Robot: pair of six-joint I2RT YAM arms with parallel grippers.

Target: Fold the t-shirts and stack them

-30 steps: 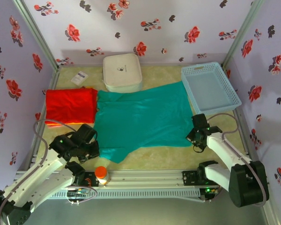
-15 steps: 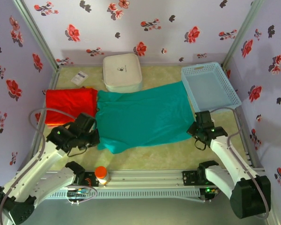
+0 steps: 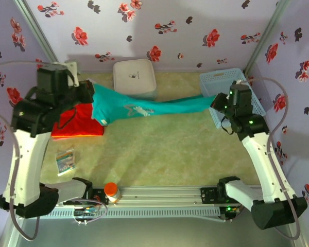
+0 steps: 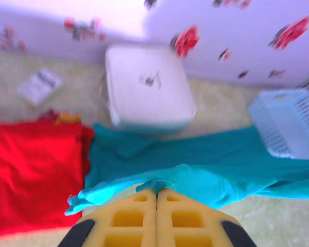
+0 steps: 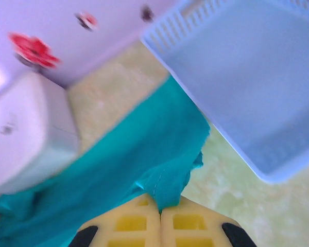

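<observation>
The teal-green cloth t-shirt (image 3: pixel 159 108) hangs in the air above the far half of the pale yellow-green mat (image 3: pixel 170 149), stretched between the two raised arms. The left gripper (image 3: pixel 91 96) is clenched on its left end. In the left wrist view that gripper (image 4: pixel 156 191) has its yellow fingers pressed together with a bunched edge of the teal-green t-shirt (image 4: pixel 195 164) pinched at the tips. The right gripper (image 3: pixel 215 101) is clamped on the right end. Its own camera shows the right gripper (image 5: pixel 160 206) with the fabric (image 5: pixel 123 164) nipped between closed fingers.

A small white print (image 3: pixel 134 109) shows on the hanging shirt, too small to read. The plain bright red t-shirt (image 3: pixel 80 126) lies folded on the mat at the left, below the left arm.

The white rounded-square box (image 3: pixel 135 76) sits at the far wall; a small dark mark on its lid (image 4: pixel 148 80) is blurred and illegible. The light-blue plastic basket (image 3: pixel 221 85) stands at the far right, just beside the right gripper. A small white card (image 4: pixel 39 85) lies left of the box, its markings unreadable.
</observation>
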